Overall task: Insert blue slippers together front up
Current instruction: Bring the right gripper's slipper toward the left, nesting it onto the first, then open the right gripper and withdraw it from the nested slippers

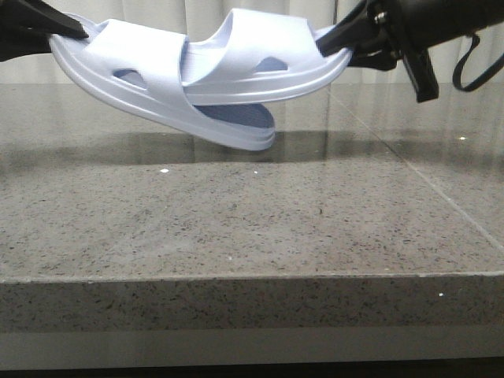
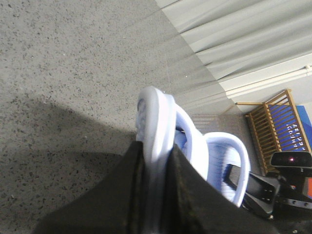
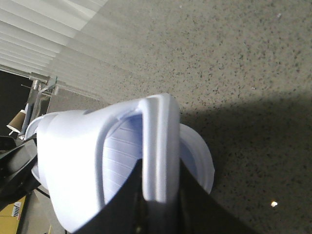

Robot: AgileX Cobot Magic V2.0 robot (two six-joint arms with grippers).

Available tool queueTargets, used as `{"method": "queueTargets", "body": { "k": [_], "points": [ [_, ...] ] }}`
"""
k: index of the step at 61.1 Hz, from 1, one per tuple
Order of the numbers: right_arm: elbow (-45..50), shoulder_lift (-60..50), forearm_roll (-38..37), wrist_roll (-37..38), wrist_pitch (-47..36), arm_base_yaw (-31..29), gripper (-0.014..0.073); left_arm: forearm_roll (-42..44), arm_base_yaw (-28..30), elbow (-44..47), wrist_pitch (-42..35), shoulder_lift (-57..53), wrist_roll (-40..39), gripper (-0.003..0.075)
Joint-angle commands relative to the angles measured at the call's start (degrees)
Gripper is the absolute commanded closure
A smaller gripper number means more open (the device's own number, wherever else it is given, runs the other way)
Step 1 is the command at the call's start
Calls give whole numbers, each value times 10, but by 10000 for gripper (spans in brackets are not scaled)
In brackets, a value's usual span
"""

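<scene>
Both blue slippers [image 1: 197, 79] hang above the table [image 1: 236, 220] in the upper half of the front frame, partly nested. The left hand [image 1: 67, 31] pinches one toe edge, the right hand [image 1: 335, 43] the other. To finish well, push them inward evenly, keeping the soles aligned and the straps facing up.

Both arms are black throughout. The left gripper [image 1: 67, 33] shows as flat, tapering matte-black fingers [image 2: 117, 195] with a slightly grainy surface; in the left wrist view they show at the bottom of the frame as two broad dark slabs. The right gripper [image 1: 335, 41] has slimmer black fingers [image 3: 192, 195] joined by angular linkages to a bulkier black wrist housing. Behind that housing a rectangular black bar juts downward, and a black cable [image 1: 472, 67] loops out from the arm's far side.
</scene>
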Motion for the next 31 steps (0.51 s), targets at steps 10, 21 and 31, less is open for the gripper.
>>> {"method": "queueTargets", "body": {
  "k": [10,21,31],
  "points": [
    [-15,-14,46,-16,91,14,659,-37,-9,-17,93,-19,-4,741],
    [-15,-28,13,-16,79,2,515,-37,-9,-17,93,-19,-4,741],
    [-15,-59,-31,-11,75,-39,258,-37,-9,-17,94,-19,-4,741]
  ]
}}
